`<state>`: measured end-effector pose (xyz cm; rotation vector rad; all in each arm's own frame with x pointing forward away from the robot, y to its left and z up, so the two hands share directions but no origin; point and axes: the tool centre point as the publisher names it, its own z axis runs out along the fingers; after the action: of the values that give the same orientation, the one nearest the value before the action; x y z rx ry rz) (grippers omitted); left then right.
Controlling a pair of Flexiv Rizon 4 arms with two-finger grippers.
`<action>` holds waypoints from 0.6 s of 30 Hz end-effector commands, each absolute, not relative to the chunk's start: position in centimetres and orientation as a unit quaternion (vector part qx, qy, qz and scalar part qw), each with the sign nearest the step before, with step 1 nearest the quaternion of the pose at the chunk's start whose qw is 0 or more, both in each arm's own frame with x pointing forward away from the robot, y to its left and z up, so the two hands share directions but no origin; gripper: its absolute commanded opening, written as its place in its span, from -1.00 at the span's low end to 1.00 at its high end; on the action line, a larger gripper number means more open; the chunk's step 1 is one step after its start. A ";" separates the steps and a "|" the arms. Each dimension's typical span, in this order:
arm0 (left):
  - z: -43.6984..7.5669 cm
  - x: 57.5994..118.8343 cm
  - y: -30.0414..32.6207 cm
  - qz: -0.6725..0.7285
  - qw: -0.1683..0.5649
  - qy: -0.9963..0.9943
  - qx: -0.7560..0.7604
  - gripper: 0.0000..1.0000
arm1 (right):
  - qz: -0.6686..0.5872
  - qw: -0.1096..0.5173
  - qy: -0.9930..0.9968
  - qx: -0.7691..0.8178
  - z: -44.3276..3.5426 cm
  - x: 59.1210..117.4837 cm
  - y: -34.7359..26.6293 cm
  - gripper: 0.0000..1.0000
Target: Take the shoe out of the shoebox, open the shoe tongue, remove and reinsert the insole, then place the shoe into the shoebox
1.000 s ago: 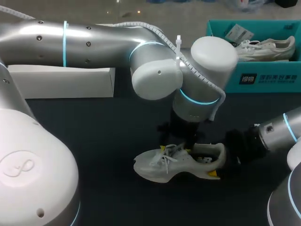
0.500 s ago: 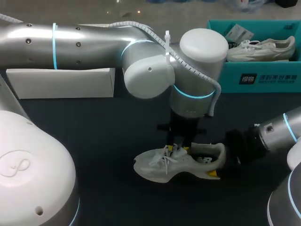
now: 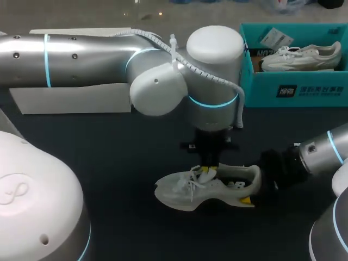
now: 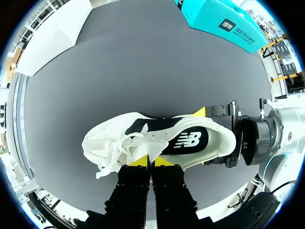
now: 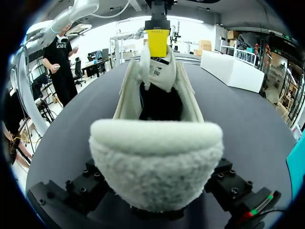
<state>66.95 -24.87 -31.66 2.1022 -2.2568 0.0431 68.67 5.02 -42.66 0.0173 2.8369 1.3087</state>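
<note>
A white shoe stands on its sole on the dark table, toe to the left. My left arm reaches in from above, and my left gripper is shut on the shoe's tongue, its yellow tips pressed together. From the right, my right gripper is shut on the fleecy heel, one finger on each side. In the left wrist view the shoe's opening faces the camera. Inside, the black insole can be made out.
A teal shoebox stands at the back right with a second white shoe in it. A white lid lies at the back left, partly behind my left arm. Bare dark table stretches in front of the shoe.
My left gripper's fingers have closed together on the tongue. The left arm's upper links have shifted to the left. The shoe and the right arm have stayed put.
</note>
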 end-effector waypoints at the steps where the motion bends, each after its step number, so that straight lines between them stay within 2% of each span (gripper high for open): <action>1: -30.3 66.4 -22.4 0.059 0.053 -0.725 0.684 -1.00 | 0.417 0.010 0.909 0.006 -42.8 68.6 5.2 -1.00; 18: -30.3 65.9 -18.4 0.125 0.107 -0.680 0.714 -1.00 | 0.417 0.010 0.909 0.006 -42.8 68.6 5.2 -1.00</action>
<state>66.15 -19.73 -29.89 2.1800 -2.0850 0.2189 68.66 5.03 -42.66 0.0172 2.8369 1.3087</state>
